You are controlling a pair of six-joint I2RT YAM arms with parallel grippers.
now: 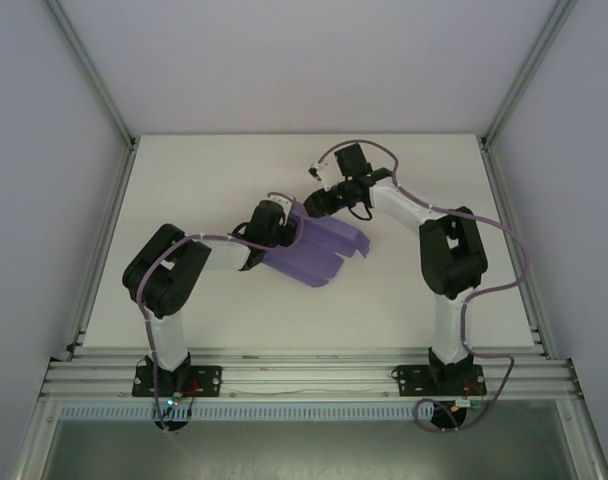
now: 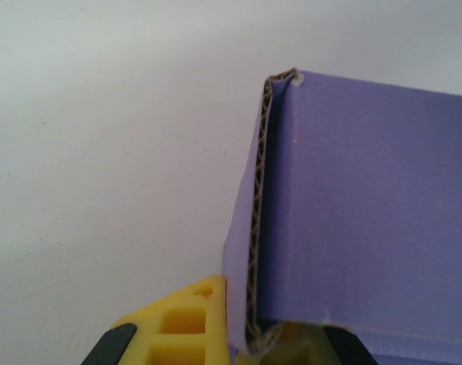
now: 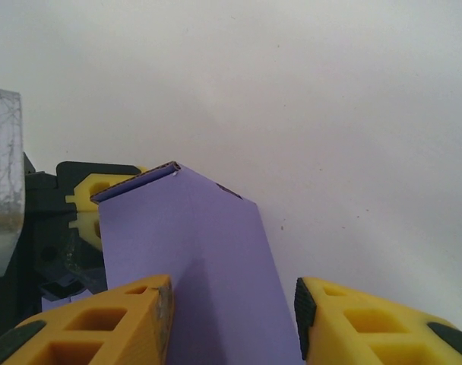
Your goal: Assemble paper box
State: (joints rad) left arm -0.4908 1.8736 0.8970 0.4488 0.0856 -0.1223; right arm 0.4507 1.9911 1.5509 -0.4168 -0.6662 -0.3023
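— Starting nearest our arm bases, what do we meet before the box?

— We meet the ribbed aluminium rail (image 1: pixel 304 375) that carries both bases. It runs along the near side of the lavender corrugated-paper box (image 1: pixel 324 255), well apart from it. Between rail and box we see only bare, flat white tabletop (image 1: pixel 404 310).

— And the box itself?

— It lies partly folded. Its rounded flaps are spread flat toward its near and right sides, and a wall is raised at its left end.

— What do we make of the left gripper?

— The left gripper (image 1: pixel 287 226), black with yellow fingers, sits at the box's left end and is pressed together on that raised wall. In its wrist view we see the wall's fluted cut edge (image 2: pixel 255 220) run down into the narrow gap between the yellow fingers (image 2: pixel 178 325). The purple face spreads out to the right of that edge.

— And the right one?

— The matching right gripper (image 1: pixel 314 205) is at the box's far side, just beyond the left gripper. In its wrist view the yellow fingers (image 3: pixel 102 327) stand apart, and a plain purple panel rises beyond them. The panel passes behind the left finger low in the view. They are not squeezing it.

— Beyond the box?

— We see more bare white tabletop.
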